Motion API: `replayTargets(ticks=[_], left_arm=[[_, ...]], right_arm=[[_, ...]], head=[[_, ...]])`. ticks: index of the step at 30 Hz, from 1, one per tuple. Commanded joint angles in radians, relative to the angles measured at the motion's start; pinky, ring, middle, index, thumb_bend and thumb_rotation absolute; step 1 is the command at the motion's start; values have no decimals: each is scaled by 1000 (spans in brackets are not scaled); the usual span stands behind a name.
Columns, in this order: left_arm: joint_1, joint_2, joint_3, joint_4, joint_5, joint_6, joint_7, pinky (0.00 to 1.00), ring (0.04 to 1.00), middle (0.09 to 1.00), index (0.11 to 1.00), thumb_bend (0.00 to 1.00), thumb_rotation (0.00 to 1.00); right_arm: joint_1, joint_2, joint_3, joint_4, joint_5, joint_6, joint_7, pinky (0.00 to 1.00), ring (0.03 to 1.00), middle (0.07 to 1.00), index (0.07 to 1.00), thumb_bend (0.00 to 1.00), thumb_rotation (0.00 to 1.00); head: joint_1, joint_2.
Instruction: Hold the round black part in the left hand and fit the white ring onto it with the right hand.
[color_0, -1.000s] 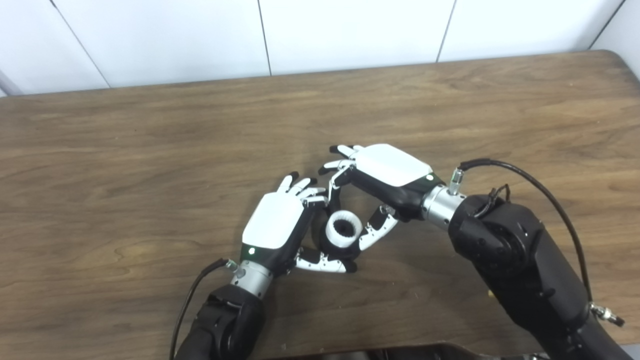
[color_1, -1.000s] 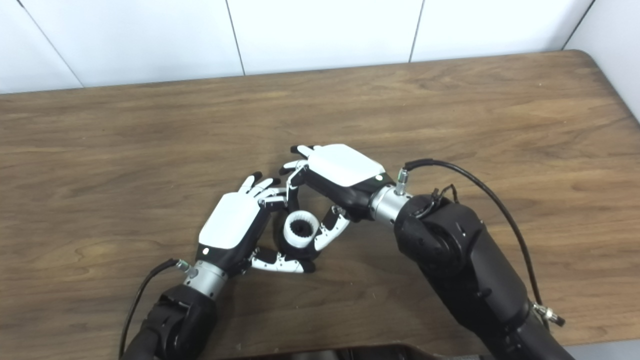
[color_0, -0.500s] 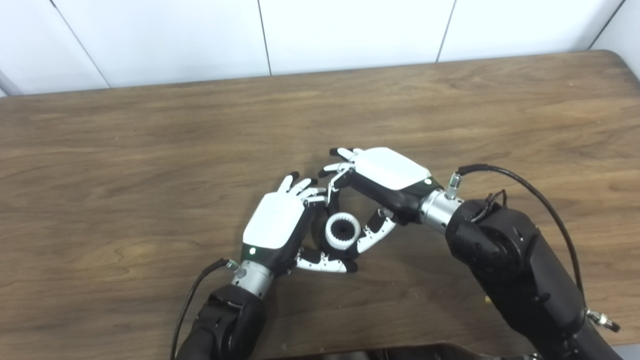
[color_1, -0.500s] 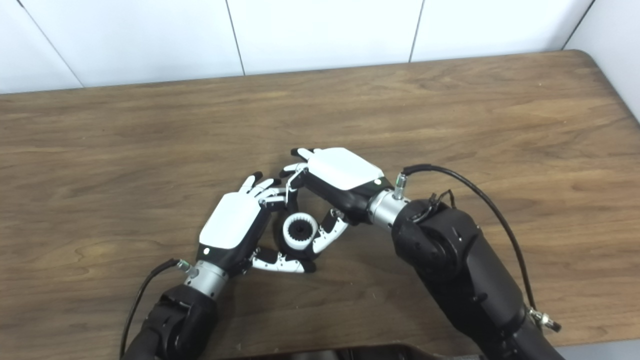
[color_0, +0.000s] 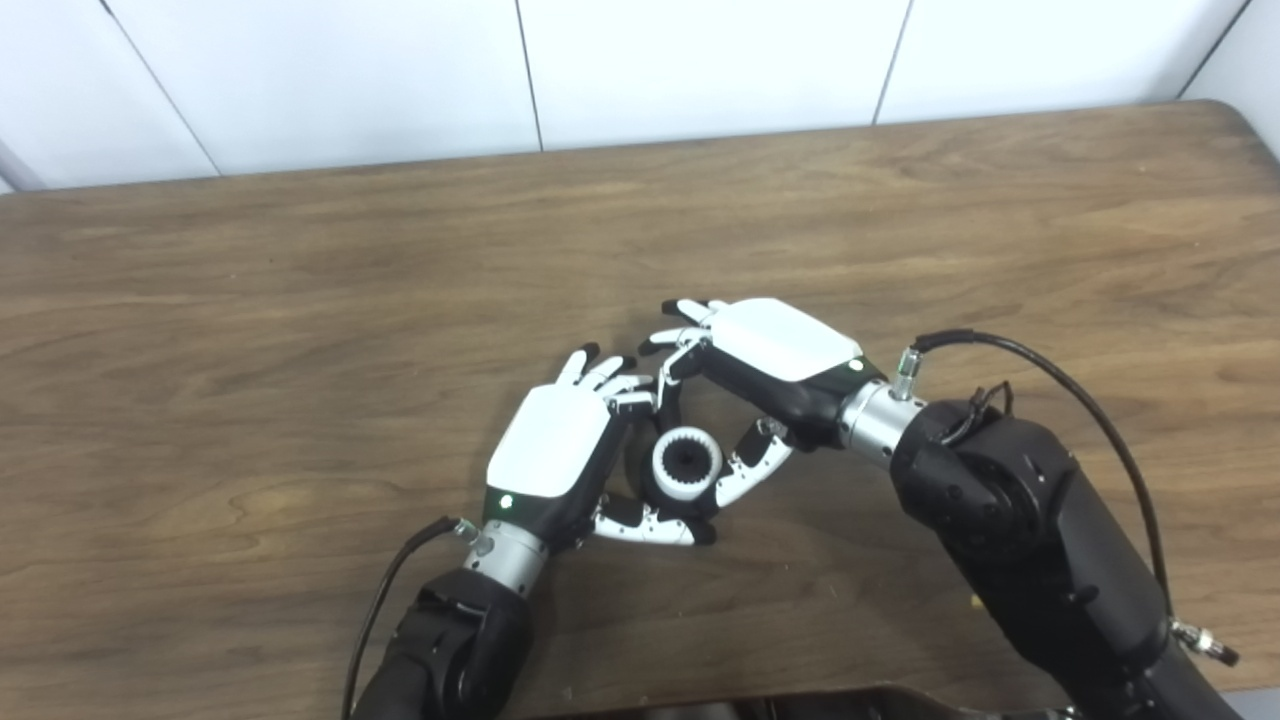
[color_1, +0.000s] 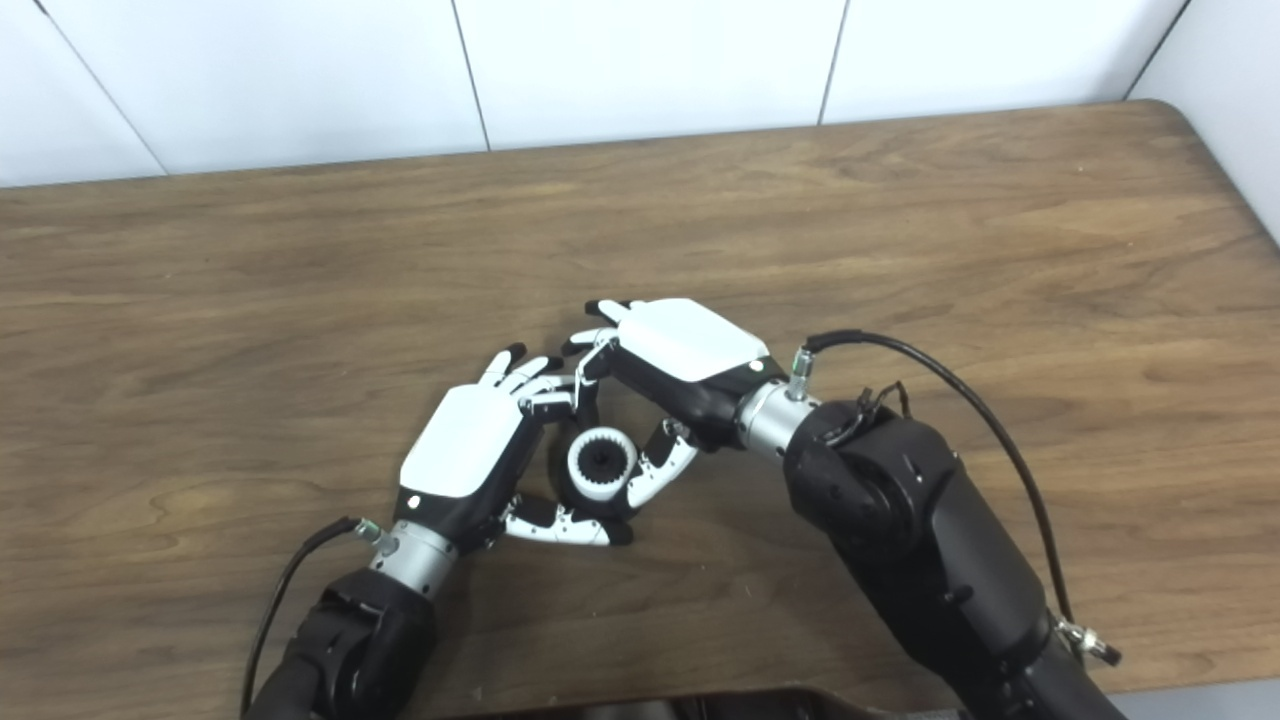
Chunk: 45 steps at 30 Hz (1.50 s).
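White ring sits atop the round black part, which the left hand cups from its left; the right hand pinches the ring from its right, thumb touching, over the wooden table.

On the brown wooden table, near its front edge and about midway across, the two robot hands meet. The left hand lies left of the round black part; the right hand lies behind and to the right of it. The white toothed ring sits on top of the part, between both hands' fingers. A white panelled wall stands behind the table.
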Motion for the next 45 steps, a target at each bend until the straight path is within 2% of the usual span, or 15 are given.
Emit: replayTargets(ticks=[1,3,4,5,7,9,20,24,28,39,45], left_arm=[[-5,4,-6,9,16,9,-25,1000,907,799,484,524,55],[-4,3,-5,9,16,9,-25,1000,906,798,484,524,55],[-4,3,-5,8,17,11,-26,1000,907,799,484,524,55],[-4,2,-5,7,18,13,-29,1000,908,799,484,524,54],[-3,1,-5,3,17,16,-32,1000,908,799,484,524,54],[-3,2,-5,3,17,15,-31,1000,908,799,484,524,54],[-1,7,-3,0,18,11,-29,1000,906,798,484,524,54],[-1,12,-2,-2,18,8,-28,1000,907,799,484,524,55],[0,14,1,-3,16,10,-31,1000,908,799,484,524,55],[2,18,18,-5,11,12,-26,1000,904,792,484,524,54],[5,22,27,-6,19,18,-27,1000,898,787,484,524,55]], right_arm=[[-23,-7,-17,-29,6,-13,-1,1000,1000,894,491,525,147],[-25,-6,-20,-30,8,-11,3,1000,1000,901,493,525,145],[-25,-6,-22,-29,10,-13,1,1000,1000,904,564,723,146],[-25,-5,-23,-29,11,-13,2,1000,1000,908,606,830,147],[-26,-4,-26,-32,12,-10,7,1000,1000,915,659,928,155],[-27,-2,-27,-34,8,-6,15,1000,1000,921,682,951,176],[-21,2,-29,-33,3,-14,8,1000,1000,921,686,962,198],[-18,4,-36,-36,8,-2,14,1000,1000,908,614,935,172],[-20,1,-43,-44,2,5,23,1000,1000,908,611,917,167],[-39,-19,-111,-78,3,26,41,1000,1000,914,631,924,217],[-49,-36,-154,-90,11,42,42,1000,1000,907,622,939,212]], head=[[1,1],[1,1],[1,1],[1,1],[-1,2],[-1,2],[-3,6],[-8,6],[-9,5],[-17,1],[-23,-3]])
